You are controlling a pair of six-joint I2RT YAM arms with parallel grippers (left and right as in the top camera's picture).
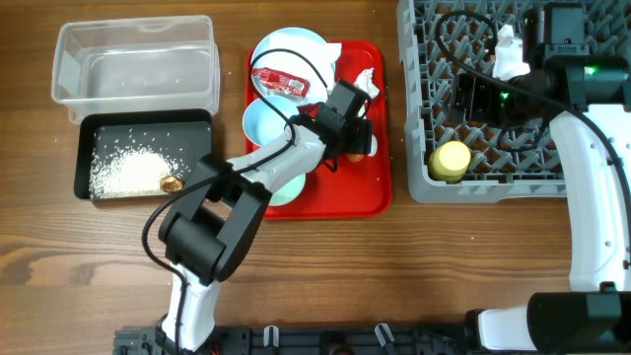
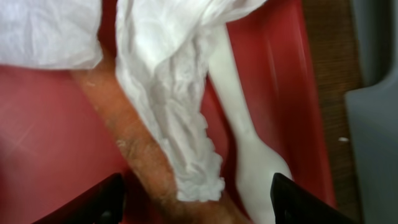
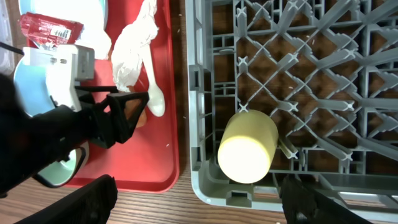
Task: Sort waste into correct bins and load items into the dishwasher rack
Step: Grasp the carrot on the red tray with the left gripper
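- Left gripper (image 2: 196, 198) is low over the tray (image 2: 37, 143), jaws wide and gripping nothing.
- Between its fingers lies the carrot (image 2: 134, 149) under a napkin (image 2: 174, 93), with the spoon (image 2: 249, 155) just beside.
- Right gripper (image 3: 199, 200) is spread open and empty above the rack (image 3: 311, 74), where the cup (image 3: 247, 147) sits.
- Rice (image 1: 123, 170) is in the black bin (image 1: 87, 148), beside what looks like a brown lump (image 1: 171, 183).

Red tray (image 1: 375, 197); pale blue plate (image 1: 291, 44) and bowl (image 1: 261, 123); shiny red wrapper (image 1: 281, 81). White napkin (image 2: 174, 93), white spoon (image 2: 255, 168), and an orange carrot (image 2: 134, 149) with pale specks. Another bowl (image 1: 286, 194), lower left of the tray, looks mint-green. Grey rack (image 1: 424, 99), yellow cup (image 1: 450, 161). White rice (image 1: 123, 173) in the black tub (image 1: 84, 168). Brown wood-grain worktop (image 1: 394, 276).
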